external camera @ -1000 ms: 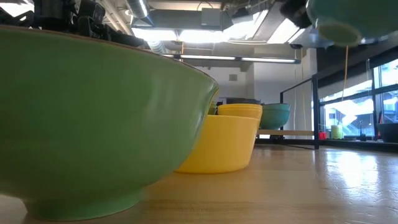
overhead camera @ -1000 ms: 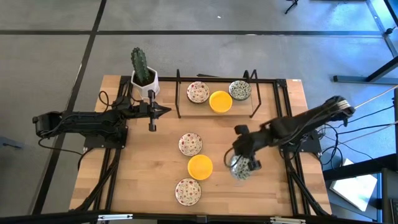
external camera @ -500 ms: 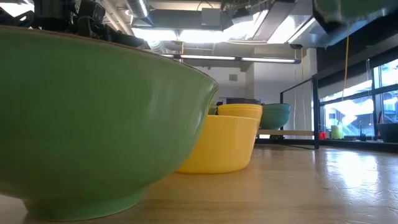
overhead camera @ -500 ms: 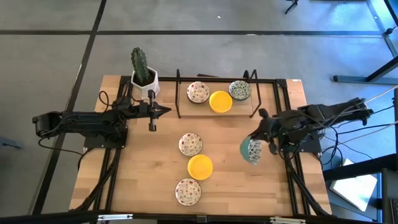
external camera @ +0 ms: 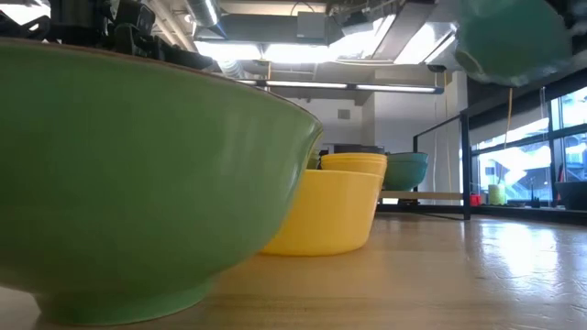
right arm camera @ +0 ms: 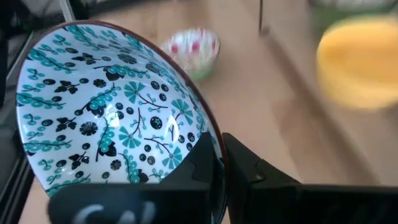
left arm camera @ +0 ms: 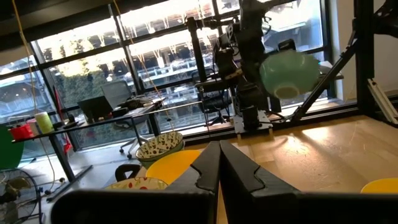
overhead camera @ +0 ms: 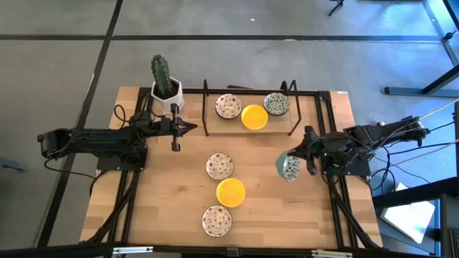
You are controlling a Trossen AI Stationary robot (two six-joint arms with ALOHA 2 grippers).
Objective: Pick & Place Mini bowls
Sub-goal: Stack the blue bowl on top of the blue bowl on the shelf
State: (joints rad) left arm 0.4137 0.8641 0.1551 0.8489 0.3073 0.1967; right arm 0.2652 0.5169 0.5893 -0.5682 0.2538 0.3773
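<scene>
Since a second ago, the patterned bowl (overhead camera: 288, 168), already held high over the near right part of the table (overhead camera: 323, 215), has been carried back toward the right arm's base, tipping onto its side on the way; in the last half second it has shifted only slightly, so the lift appears complete and the carry toward a drop-off is judged to be under way. The right gripper (right arm camera: 214, 163) is pinched shut on the bowl's rim, one finger inside against the teal and black pattern and one outside, with the bowl held clear of the table and its opening turned sideways. From the left wrist view its pale green underside (left arm camera: 289, 73) is seen hanging in the air in front of the right arm. Three bowls are already gathered in the black rack (overhead camera: 206, 107) at the far edge, and three more lie in a row down the middle of the table, well apart from the carried one. The left gripper (left arm camera: 219, 163) is held closed and empty near the cactus pot (overhead camera: 166, 93), waiting.
</scene>
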